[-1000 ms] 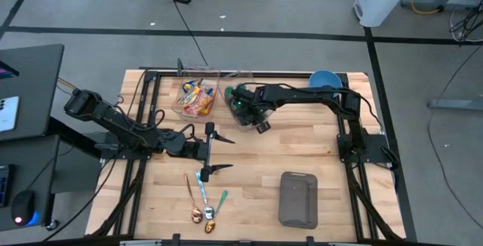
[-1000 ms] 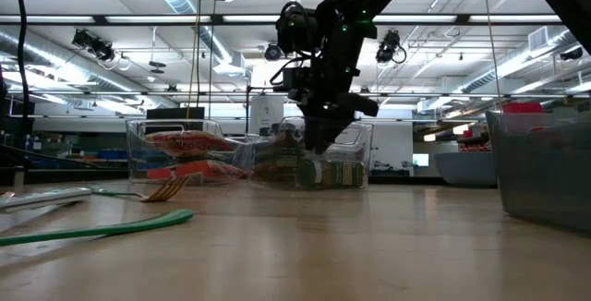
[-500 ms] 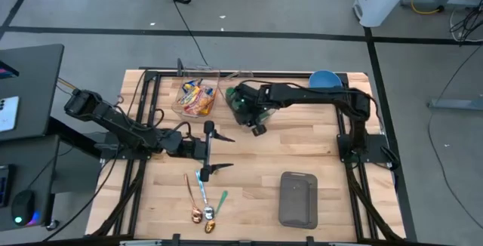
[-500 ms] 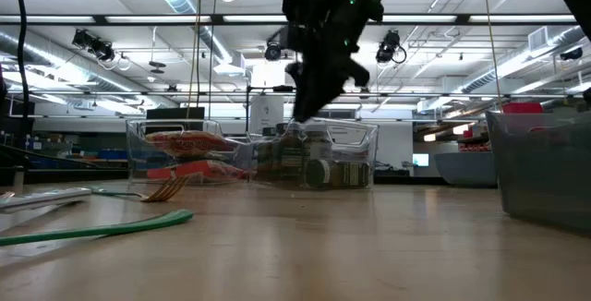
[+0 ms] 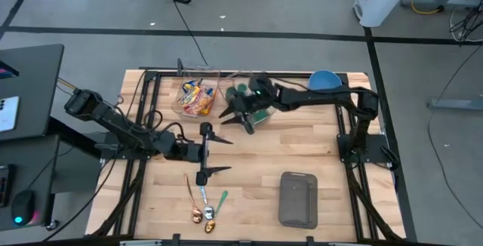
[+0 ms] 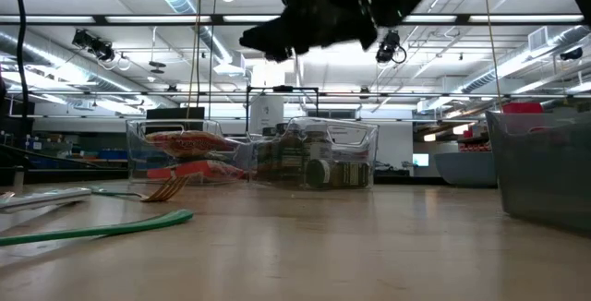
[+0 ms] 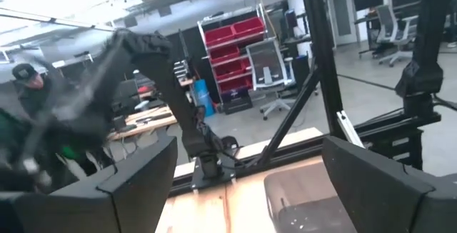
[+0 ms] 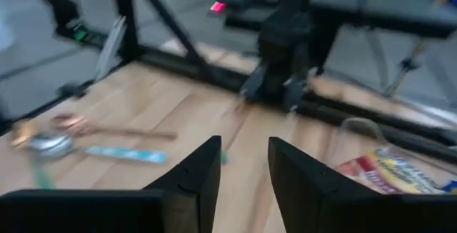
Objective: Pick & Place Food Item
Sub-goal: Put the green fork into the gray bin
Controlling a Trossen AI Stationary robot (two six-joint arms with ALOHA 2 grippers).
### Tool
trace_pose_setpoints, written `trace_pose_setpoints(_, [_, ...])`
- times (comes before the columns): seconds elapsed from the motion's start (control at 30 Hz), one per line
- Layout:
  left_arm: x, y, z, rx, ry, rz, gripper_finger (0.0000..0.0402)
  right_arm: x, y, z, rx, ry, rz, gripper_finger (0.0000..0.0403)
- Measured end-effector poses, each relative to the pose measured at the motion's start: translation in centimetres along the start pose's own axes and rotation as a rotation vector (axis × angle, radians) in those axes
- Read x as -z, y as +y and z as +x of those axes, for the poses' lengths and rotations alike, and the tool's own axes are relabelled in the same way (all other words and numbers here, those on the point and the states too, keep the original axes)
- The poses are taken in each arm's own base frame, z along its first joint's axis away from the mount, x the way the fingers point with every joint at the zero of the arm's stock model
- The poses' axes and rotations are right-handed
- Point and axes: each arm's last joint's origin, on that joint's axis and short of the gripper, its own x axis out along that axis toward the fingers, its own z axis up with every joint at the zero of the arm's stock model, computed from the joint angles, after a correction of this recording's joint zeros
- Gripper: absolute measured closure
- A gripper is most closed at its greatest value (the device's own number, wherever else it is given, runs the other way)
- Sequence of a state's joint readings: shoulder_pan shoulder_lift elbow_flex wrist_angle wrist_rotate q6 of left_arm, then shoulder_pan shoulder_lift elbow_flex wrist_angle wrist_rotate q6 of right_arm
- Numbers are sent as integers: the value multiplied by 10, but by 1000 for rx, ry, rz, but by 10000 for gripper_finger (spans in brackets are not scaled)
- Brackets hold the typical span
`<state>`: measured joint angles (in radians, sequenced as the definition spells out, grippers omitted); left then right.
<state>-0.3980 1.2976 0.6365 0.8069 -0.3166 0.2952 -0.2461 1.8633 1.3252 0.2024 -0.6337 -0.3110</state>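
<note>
Wooden worktop (image 5: 317, 148), pale planks, fills the middle of the high view. Count: two clear bins at upper centre, one grey open bin (image 5: 299, 198) at lower right, one blue bowl (image 5: 324, 79) at the upper right edge, and a cluster of cutlery (image 5: 204, 201) at lower centre, about four pieces, one with a green handle.

Left bin (image 5: 195, 99) holds bright snack packets (image 5: 193, 97), the food items. Right bin (image 5: 255, 103) holds dark goods, partly under the arm.

Right gripper (image 5: 235, 115) hangs above the near edge of the right bin, pointing toward frame left. Its fingers (image 8: 191, 183) stand a narrow gap apart with nothing between them; the right wrist view alone shows this, plus a snack packet at its lower right.

Left gripper (image 5: 205, 149) sits at centre left, clear of the bins, fingers (image 7: 143, 179) spread wide and empty.

Low view alone shows the bins side by side at worktop level, right gripper (image 6: 277, 35) well above them. Left wrist view alone shows a person (image 7: 32, 93) at upper left, beyond the worktop.
</note>
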Motion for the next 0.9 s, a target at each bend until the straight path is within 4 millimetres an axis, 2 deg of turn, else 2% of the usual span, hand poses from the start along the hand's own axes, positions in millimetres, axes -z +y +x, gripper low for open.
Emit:
trace_pose_setpoints(0.17, [-1,-5,-2,-17,8,11,47,38,23,-3,128,-224,-25,277])
trace_pose_setpoints(0.3, [-3,-9,-3,-7,6,5,47,61,53,-17,225,-377,-34,277])
trace_pose_setpoints(0.43, [-1,-12,-5,-30,39,-5,47,79,89,-36,310,-430,-62,277])
trace_pose_setpoints(0.7, [21,-22,-10,3,270,-139,47,86,156,-80,437,-429,-148,277])
trace_pose_setpoints(0.9, [44,-28,-21,14,524,-304,47,100,188,-111,496,-410,-129,277])
